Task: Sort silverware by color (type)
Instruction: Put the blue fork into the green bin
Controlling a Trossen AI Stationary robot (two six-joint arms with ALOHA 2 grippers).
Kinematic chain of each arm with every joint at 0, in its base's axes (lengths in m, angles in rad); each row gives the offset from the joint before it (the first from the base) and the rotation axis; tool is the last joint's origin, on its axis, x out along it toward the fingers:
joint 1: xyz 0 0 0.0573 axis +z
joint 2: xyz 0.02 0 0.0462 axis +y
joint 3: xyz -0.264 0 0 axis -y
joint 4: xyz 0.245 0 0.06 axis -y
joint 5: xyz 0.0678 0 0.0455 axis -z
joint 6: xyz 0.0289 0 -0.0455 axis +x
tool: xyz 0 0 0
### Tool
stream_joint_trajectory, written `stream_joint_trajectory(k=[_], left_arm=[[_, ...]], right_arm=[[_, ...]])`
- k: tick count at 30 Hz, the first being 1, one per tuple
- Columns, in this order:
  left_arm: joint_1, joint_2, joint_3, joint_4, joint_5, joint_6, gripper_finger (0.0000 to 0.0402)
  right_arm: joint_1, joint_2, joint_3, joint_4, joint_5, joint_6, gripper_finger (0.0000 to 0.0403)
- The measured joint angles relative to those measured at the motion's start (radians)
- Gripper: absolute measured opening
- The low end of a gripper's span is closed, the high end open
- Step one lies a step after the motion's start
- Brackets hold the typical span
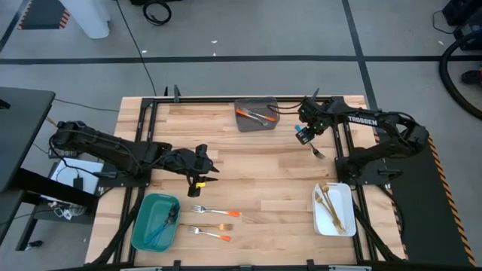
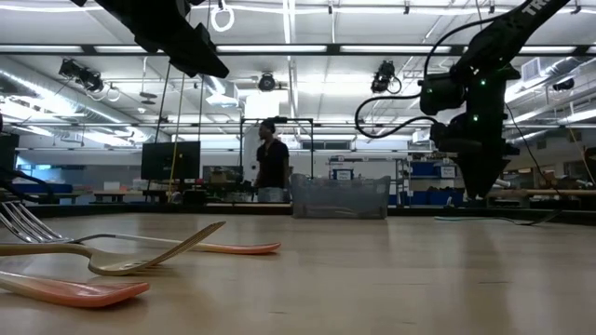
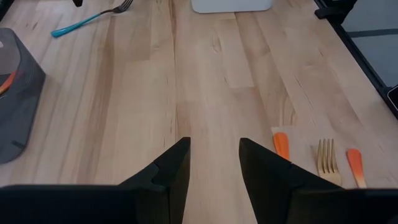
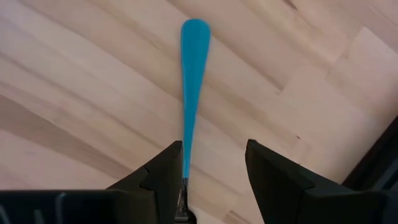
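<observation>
A blue-handled fork (image 1: 311, 146) lies flat on the table near the right arm, also seen as the blue-handled fork (image 3: 87, 22). My right gripper (image 1: 305, 135) is open and low over it, its fingers on either side of the blue handle (image 4: 191, 81). My left gripper (image 1: 203, 170) is open above bare wood (image 3: 211, 162), touching nothing. Near the table's near edge lie an orange-handled fork (image 1: 215, 211), a second orange-handled piece (image 1: 212, 232) and a gold fork (image 2: 112, 257). My right gripper stands astride the fork's blue handle, which runs along the fingers and lies right against one finger (image 4: 169, 171). Whether that finger touches the handle I cannot tell. The fork lies on the table.
A grey bin (image 1: 256, 115) at the far edge holds orange-handled pieces. A teal bin (image 1: 156, 222) at the near left holds blue ones, and a white bin (image 1: 334, 209) at the near right holds gold ones. A person (image 2: 272, 163) stands in the room beyond.
</observation>
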Motion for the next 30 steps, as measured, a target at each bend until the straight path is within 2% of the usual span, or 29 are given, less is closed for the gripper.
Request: stream_joint_trajectory(k=[13,21,30], left_arm=[[0.0,0.0,0.0,-0.008,0.0,0.003,0.0146],[0.0,0.0,0.0,-0.007,0.0,0.011,0.0146],[0.0,0.0,0.0,-0.007,0.0,0.01,0.0146]], right_arm=[[-0.012,0.0,-0.002,-0.013,-0.029,-0.013,0.018],[-0.013,0.003,-0.103,0.06,-0.053,-0.014,0.018],[-0.004,0.003,-0.108,0.068,-0.084,0.039,0.0155]])
